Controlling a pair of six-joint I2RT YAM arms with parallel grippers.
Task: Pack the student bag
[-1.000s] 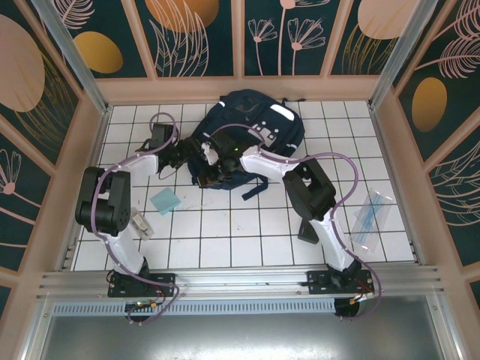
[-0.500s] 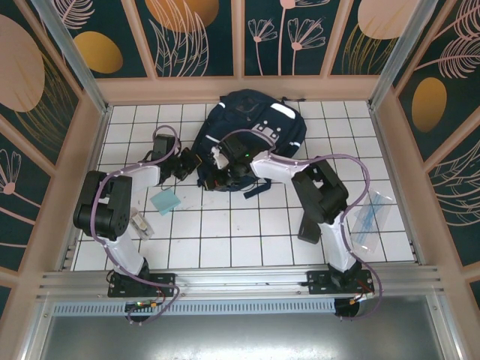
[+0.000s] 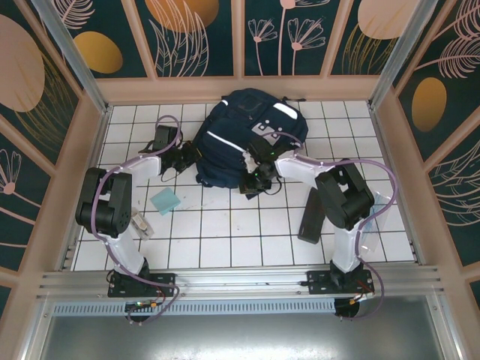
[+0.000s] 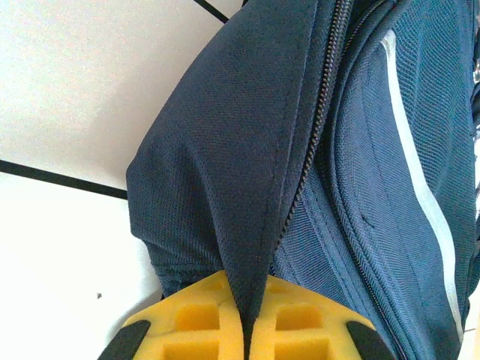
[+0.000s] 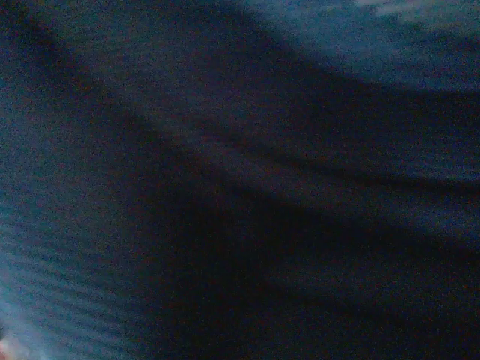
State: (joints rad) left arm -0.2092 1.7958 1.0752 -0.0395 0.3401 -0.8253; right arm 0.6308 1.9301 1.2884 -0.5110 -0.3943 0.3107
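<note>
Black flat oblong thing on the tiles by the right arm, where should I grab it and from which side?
Grip the black oblong piece across its narrow width, near the middle, coming straight down from above. It seems to lie flat on the tiled table with its long axis running roughly near to far, so the jaws should probably close left to right over the long edges.

**Navy bag (image 3: 251, 135) lay toward the far wall**

It rested front up on the white-tiled bench (image 3: 225, 232), its top toward the near side. It was navy fabric with white stripes and pale front patches. Beside a zipper, its left edge was gathered into a raised fold.
</note>
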